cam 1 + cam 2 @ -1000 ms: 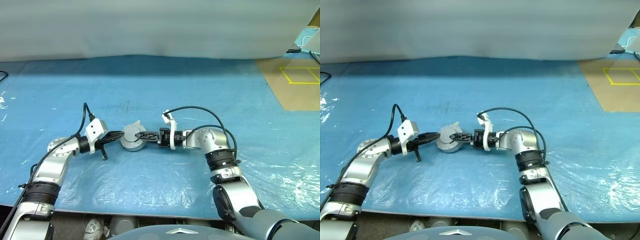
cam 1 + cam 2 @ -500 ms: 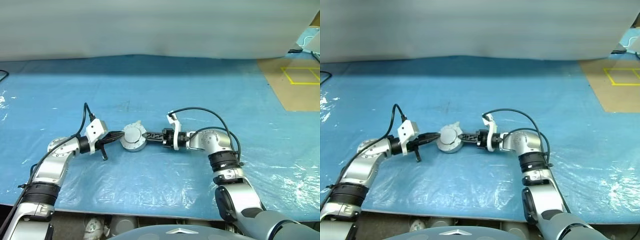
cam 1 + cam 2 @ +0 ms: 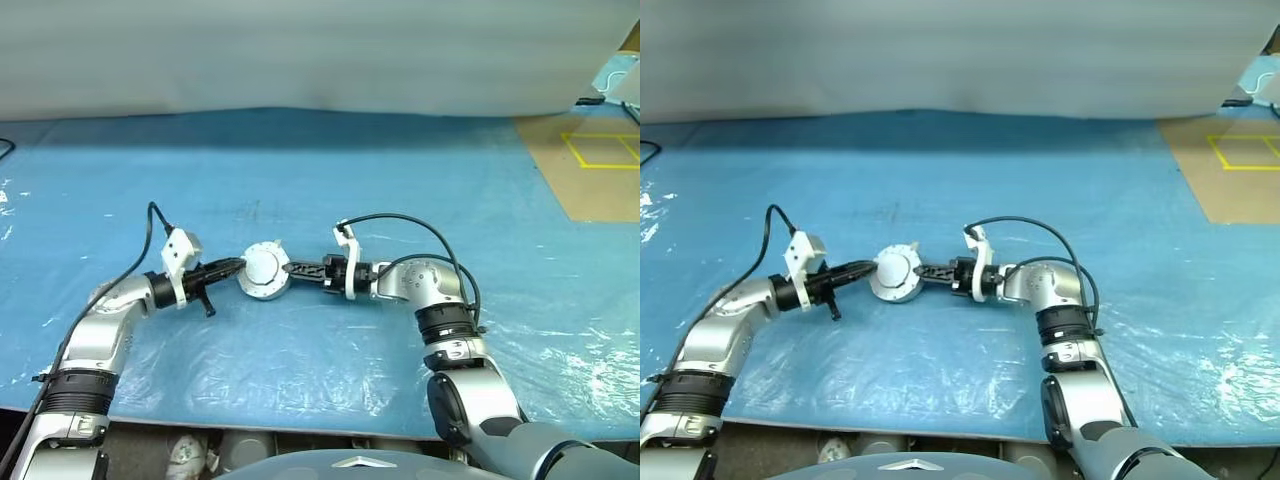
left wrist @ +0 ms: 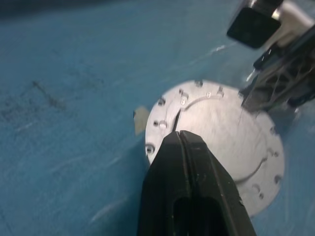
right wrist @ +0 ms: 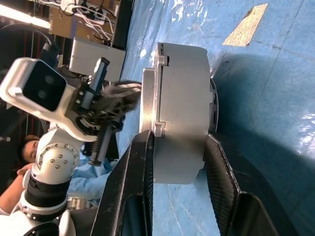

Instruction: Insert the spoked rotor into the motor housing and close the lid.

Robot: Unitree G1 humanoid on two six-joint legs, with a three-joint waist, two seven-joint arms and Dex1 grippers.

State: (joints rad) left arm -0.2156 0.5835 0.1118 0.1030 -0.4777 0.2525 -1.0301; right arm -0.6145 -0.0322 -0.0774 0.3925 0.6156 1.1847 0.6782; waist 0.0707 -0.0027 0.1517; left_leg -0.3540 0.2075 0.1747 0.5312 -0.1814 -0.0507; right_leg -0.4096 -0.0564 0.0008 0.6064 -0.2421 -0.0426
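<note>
Change: a second ago the lid (image 3: 262, 268) stood part-raised with the right tool (image 3: 290, 268) reaching over the housing; now the lid lies flat and the right tool has closed in from wide open.
Left tool (image 3: 240, 264): fingers pressed together, nothing between them; tips rest on the lid's edge. The arm has lifted and rolled slightly.
Right tool: narrowed around the motor housing (image 5: 179, 113), one finger on the lid face, the other on the base, clamping the stack from the side.
Housing location: mid-desk, between the two tools, held above the blue plastic sheet (image 3: 330, 180).
Rotor: cannot be seen; presumably shut inside, judging by the lid being down.
Task meaning: lid looks seated, so closing seems nearly done; the squeeze probably presses it home.
Materials: housing is a squat matte-grey metal drum with a thin lid flange and small tabs at the seam.
Lid surface: smooth silver-grey disc, tiny screw heads round the rim, two curved slots.
Desk cover: wrinkled, glossy, crinkly film.
</note>
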